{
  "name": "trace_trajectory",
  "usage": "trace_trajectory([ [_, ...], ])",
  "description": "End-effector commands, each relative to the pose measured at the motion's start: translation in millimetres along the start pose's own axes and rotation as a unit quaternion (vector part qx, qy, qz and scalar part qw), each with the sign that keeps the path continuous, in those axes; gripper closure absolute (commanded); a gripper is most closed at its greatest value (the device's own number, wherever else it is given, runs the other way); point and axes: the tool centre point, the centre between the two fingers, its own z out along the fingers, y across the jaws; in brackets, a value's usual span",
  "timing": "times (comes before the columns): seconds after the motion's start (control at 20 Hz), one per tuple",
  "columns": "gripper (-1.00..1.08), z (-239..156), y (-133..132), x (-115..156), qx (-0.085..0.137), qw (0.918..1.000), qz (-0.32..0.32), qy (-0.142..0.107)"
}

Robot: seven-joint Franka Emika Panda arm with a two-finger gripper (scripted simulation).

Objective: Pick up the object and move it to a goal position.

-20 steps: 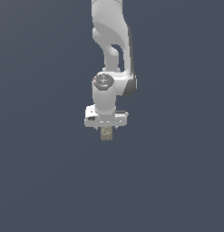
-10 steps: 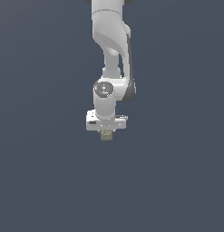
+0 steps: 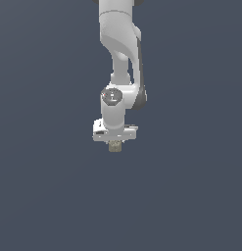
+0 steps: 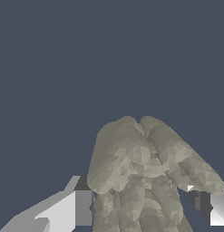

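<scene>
arm slightly lower since earlier; gripper (image 3: 115, 143) clenched on object (image 3: 115, 146), block protruding below fingers.

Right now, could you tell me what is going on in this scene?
A single white Panda arm points its gripper straight down, shut on a small tan, mottled object that pokes out just below it. In the wrist view the object sits between the two fingers. Only a plain dark grey background shows; no goal marker is visible.
</scene>
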Motion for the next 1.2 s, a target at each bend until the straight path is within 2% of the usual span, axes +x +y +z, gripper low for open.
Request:
trace_trajectory([
  [0.0, 1.08, 0.0, -0.5, 0.0, 0.000, 1.0000, 0.000, 0.000],
  [0.25, 1.08, -2.5, -13.1, 4.1, 0.000, 1.0000, 0.000, 0.000],
  [0.45, 1.08, -7.3, -36.6, 11.7, 0.000, 1.0000, 0.000, 0.000],
  [0.75, 1.08, -18.2, -91.5, 29.9, 0.000, 1.0000, 0.000, 0.000],
  [1.15, 1.08, -35.9, -178.3, 60.3, 0.000, 1.0000, 0.000, 0.000],
])
